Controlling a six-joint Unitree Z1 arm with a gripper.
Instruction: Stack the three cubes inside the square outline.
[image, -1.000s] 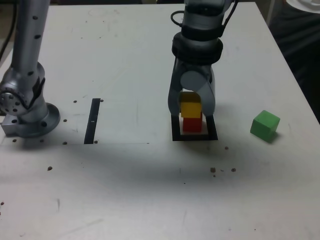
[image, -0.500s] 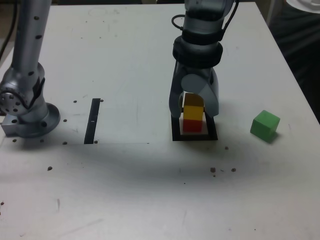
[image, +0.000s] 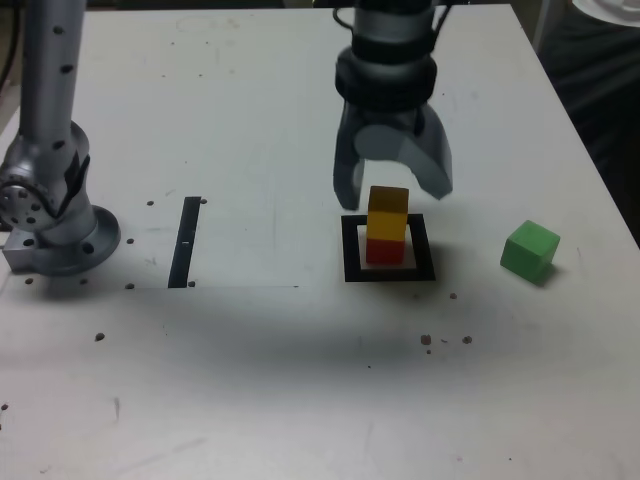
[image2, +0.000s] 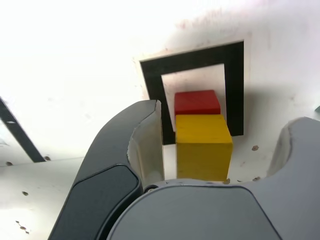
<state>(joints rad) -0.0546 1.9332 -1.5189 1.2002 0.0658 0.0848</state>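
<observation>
Would treat the green block (image: 530, 250) as light and stiff, going by the looks: small, hard-edged, probably wood or plastic. Can see it sitting alone on the table (image: 250, 370), toward the exterior view's right, well apart from the black square (image: 425, 250). Shouldn't squash or break, I'd guess, but might slide or twist if nudged off-centre, with faces so smooth-looking. Can't tell how slick from here, though.

Got the gripper (image: 395, 198) with jaws spread wide apart, clamped on nothing, with the yellow block (image: 387, 221) free of both in the wrist view. Looks to be resting on the red block (image: 385, 250), inside the black square. Would lift straight clear of that pair first, no sideways brushing, since likely to topple with a light knock.

For the green one, would turn to match the angled sides and pinch two opposite flat faces around mid-height, never corner to corner. Squeeze just firmly enough to stop slipping, keep it level, then set down gently on yellow before letting go.
</observation>
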